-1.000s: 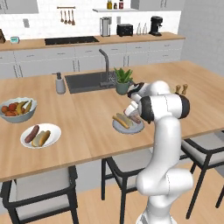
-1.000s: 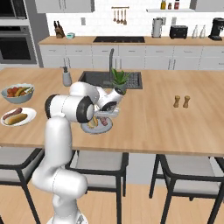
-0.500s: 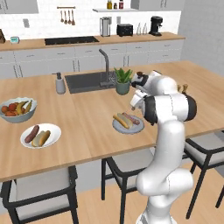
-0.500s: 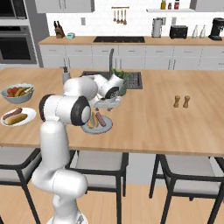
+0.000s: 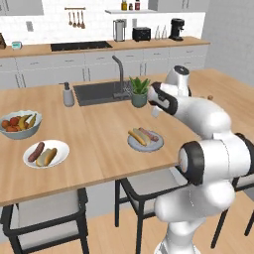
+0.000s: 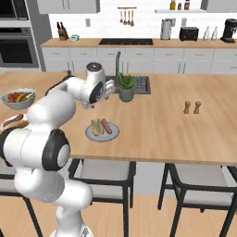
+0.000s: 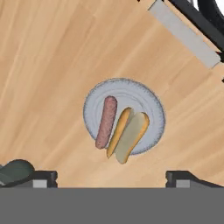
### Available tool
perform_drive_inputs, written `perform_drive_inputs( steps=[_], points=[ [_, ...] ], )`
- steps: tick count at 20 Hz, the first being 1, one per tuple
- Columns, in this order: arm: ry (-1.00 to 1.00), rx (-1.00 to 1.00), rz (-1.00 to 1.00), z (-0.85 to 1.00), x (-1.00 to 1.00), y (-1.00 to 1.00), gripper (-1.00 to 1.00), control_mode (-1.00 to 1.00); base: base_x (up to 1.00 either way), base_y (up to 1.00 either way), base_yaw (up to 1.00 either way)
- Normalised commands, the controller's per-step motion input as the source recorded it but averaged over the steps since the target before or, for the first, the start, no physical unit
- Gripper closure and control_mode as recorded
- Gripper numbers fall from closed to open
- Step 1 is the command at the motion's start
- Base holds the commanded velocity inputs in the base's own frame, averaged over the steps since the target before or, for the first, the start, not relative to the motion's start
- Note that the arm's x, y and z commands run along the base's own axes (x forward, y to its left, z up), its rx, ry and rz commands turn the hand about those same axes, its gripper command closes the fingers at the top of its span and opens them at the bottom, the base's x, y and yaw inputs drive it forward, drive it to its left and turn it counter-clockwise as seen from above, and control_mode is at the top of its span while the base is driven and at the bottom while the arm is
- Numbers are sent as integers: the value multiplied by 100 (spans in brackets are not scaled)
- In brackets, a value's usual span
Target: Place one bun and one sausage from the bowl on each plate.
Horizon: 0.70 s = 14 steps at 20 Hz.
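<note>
Bun and sausage side by side on the grey plate, arm raised above it

The bun (image 7: 130, 135) and the sausage (image 7: 106, 121) lie lengthwise next to each other on the grey plate (image 7: 151, 105), just touching or nearly so, the plate sitting near the front edge of the wooden desk (image 5: 99, 134). To the left of the grey plate, the white plate (image 5: 62, 147) carries a second sausage (image 5: 35, 151) and a second bun (image 5: 47, 157), and behind that stands the fruit bowl (image 5: 20, 131). The arm rises from the base, folds at the elbow and reaches back over the desk, its wrist lifted clear above the grey plate, beside the potted plant (image 5: 139, 92) at the sink (image 5: 96, 93). The gripper (image 7: 111, 177) looks straight down at the grey plate; its jaws stand wide apart and hold nothing.
</note>
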Motion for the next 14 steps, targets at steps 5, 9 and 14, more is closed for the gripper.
perform_drive_inputs(
  steps=[5,9,14],
  points=[
    [-68,-18,0,32,-100,52,-100,-100,0,0,0],
    [-38,-2,0,6,-100,17,-100,-100,0,0,0],
    [-23,0,0,0,-100,0,-100,-100,0,0,0]
  ],
)
